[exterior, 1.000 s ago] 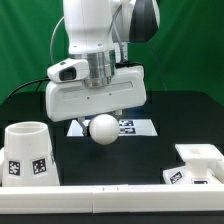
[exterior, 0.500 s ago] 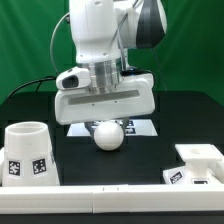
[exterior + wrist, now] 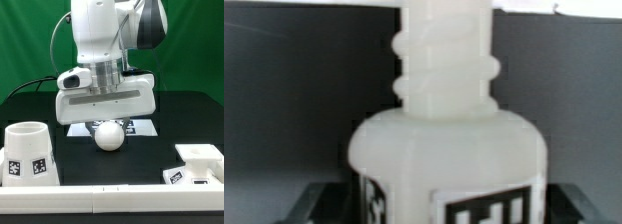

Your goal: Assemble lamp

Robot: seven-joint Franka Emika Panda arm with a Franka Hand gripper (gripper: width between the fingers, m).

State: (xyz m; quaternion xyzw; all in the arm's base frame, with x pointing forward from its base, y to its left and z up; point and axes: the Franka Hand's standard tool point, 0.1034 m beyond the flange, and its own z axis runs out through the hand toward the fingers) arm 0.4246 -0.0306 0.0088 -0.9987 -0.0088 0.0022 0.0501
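My gripper (image 3: 107,124) is shut on the bulb (image 3: 108,135) and holds it on its side, round head toward the exterior camera, resting on the black table at the middle. In the wrist view the bulb (image 3: 446,130) fills the frame between the dark fingers (image 3: 317,200), its tagged part near the camera. The cone shade (image 3: 27,153) stands upright at the exterior view's front left. The blocky square base (image 3: 196,164) sits at the exterior view's front right.
The marker board (image 3: 140,126) lies flat on the table behind the bulb, partly hidden by it. A white ledge (image 3: 110,200) runs along the table's front edge. A green backdrop stands behind the arm.
The gripper with the bulb has shifted a little toward the exterior view's right and slightly lower since one second ago. Nothing moved in the last half second.
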